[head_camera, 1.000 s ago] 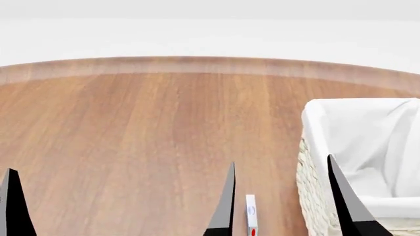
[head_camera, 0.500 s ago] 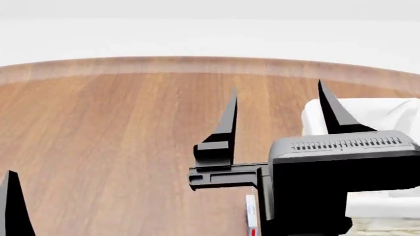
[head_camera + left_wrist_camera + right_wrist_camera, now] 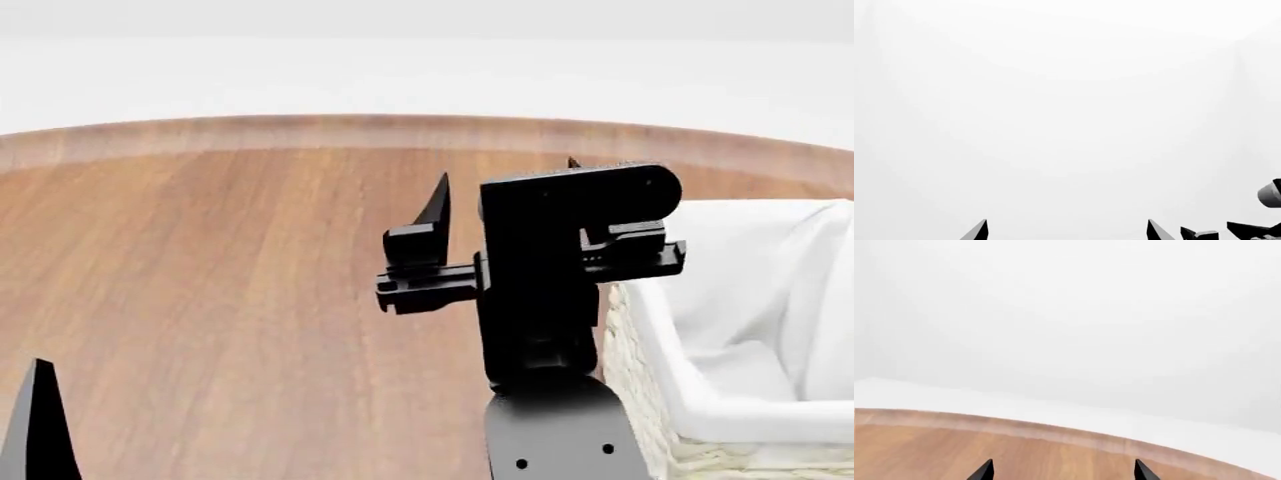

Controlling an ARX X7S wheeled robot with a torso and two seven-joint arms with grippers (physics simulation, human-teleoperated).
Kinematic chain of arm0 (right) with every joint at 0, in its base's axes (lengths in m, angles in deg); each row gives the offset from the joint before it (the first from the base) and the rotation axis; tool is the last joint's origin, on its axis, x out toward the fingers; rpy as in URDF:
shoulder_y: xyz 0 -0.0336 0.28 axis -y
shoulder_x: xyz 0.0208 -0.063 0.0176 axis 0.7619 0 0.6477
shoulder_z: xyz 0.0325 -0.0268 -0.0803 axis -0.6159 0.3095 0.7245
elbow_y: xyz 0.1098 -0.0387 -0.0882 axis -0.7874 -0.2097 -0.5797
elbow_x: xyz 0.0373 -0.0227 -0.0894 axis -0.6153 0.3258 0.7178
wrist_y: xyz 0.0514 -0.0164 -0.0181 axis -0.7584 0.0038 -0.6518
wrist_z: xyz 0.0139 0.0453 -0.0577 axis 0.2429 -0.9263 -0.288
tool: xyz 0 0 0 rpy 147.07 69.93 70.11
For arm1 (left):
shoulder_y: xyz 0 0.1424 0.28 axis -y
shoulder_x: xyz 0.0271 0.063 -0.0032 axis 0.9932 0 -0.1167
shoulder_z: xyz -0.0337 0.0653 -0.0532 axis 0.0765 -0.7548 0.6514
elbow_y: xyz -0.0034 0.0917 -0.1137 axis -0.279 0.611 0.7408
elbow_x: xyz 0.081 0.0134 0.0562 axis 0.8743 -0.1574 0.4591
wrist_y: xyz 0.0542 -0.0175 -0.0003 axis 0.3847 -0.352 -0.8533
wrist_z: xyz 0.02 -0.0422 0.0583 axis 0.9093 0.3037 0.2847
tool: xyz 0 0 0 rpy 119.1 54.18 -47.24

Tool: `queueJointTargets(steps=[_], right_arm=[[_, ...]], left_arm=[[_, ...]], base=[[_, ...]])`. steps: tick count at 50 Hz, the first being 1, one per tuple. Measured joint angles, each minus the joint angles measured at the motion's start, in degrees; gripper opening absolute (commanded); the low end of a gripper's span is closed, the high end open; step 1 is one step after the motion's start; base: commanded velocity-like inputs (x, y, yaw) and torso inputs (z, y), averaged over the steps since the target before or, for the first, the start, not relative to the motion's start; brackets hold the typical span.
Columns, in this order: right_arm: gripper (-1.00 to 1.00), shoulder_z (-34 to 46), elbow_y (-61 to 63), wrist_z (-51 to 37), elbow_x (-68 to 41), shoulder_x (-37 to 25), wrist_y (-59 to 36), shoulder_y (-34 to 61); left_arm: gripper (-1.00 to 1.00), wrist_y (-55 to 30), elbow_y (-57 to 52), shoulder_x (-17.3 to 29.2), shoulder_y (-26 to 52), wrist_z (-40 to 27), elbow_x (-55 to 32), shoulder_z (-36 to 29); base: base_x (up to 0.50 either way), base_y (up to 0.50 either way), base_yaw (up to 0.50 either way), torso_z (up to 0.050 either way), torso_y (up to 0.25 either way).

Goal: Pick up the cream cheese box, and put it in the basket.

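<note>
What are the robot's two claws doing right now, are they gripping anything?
Left end effector: open, fingertips apart, nothing between them.
Right end effector: open, holding nothing, raised over the table.

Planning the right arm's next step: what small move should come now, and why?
Probably lower the right hand back toward the table. It is raised, open and empty beside the basket, and the cream cheese box is not in view now, so nothing is picked.

Basket (image 3: 747, 420) cut off at right/bottom edges.
</note>
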Motion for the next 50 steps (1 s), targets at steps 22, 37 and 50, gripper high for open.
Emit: queueJointTargets(steps=[22, 37, 50], right_arm=[[1.0, 3.74, -34.41, -2.36, -2.8, -0.02, 17.46, 3.11], [1.0, 6.22, -49.52, -2.74, -4.39, 0.03, 24.82, 4.86], [1.0, 8.22, -62.96, -2.73, -5.54, 0.42, 31.55, 7.12]], left_arm=[[1.0, 1.15, 0.32, 0.97, -0.19, -0.11, 0.42, -0.78], [1.0, 1.38, 0.11, 1.65, -0.2, -0.49, 0.99, -1.17], [1.0, 1.79, 0.33, 2.05, -0.15, -0.77, 1.17, -1.4]], base=[[0.0, 0.0, 0.0, 0.0, 0.0], [0.0, 0.0, 0.0, 0.0, -0.083], [0.0, 0.0, 0.0, 0.0, -0.223]])
